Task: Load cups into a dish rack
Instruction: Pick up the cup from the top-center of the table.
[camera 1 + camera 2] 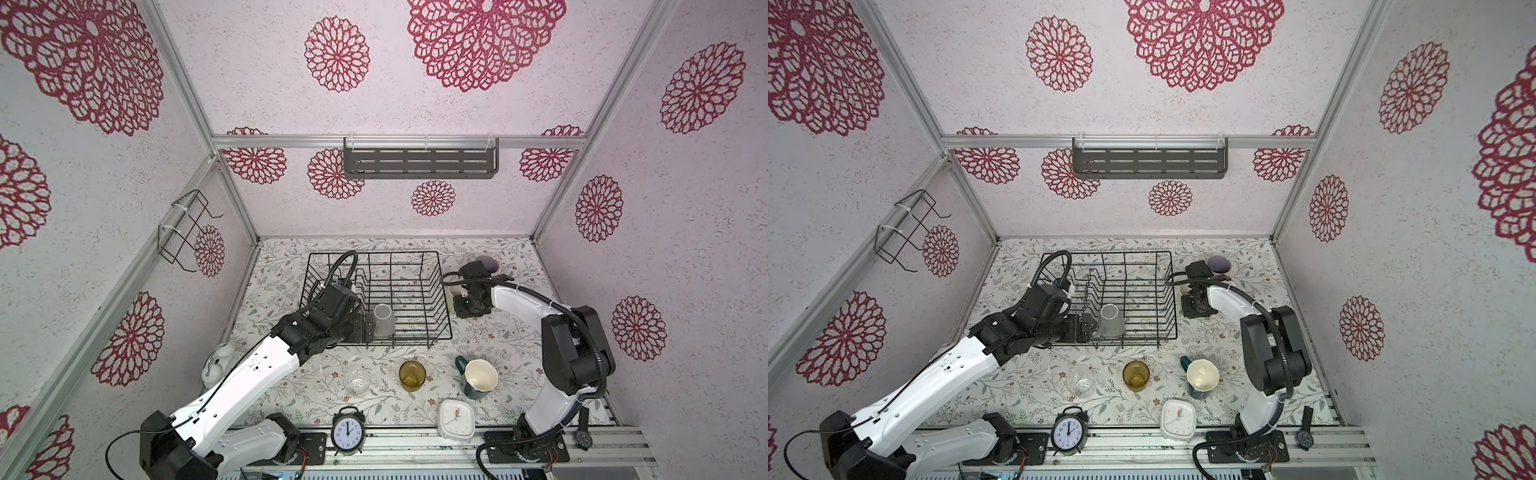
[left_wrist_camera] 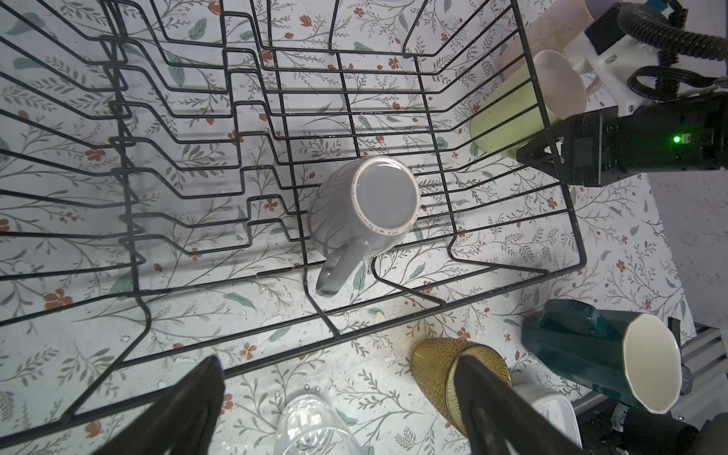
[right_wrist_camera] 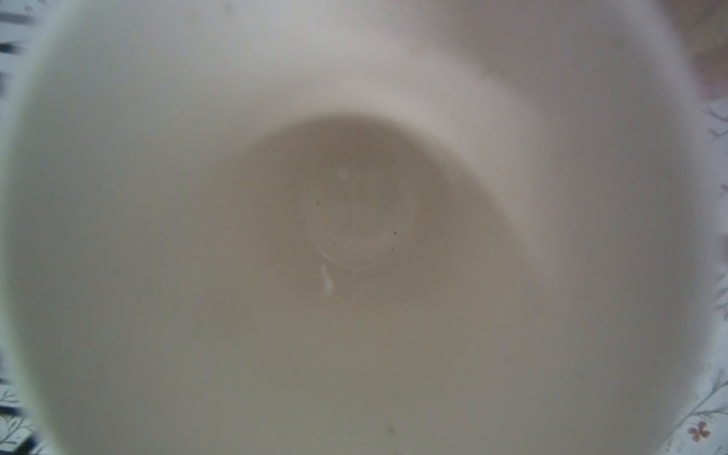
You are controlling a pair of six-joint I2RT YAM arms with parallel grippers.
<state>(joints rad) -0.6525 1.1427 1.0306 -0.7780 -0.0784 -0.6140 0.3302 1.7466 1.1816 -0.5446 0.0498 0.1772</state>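
Grey mug (image 2: 384,201) — inverted in rack (image 2: 339,334)

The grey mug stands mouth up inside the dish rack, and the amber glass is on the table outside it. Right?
No: the grey mug stands mouth down, base up, as the left wrist view shows. It is inside the dish rack, and the amber glass is on the table outside it.
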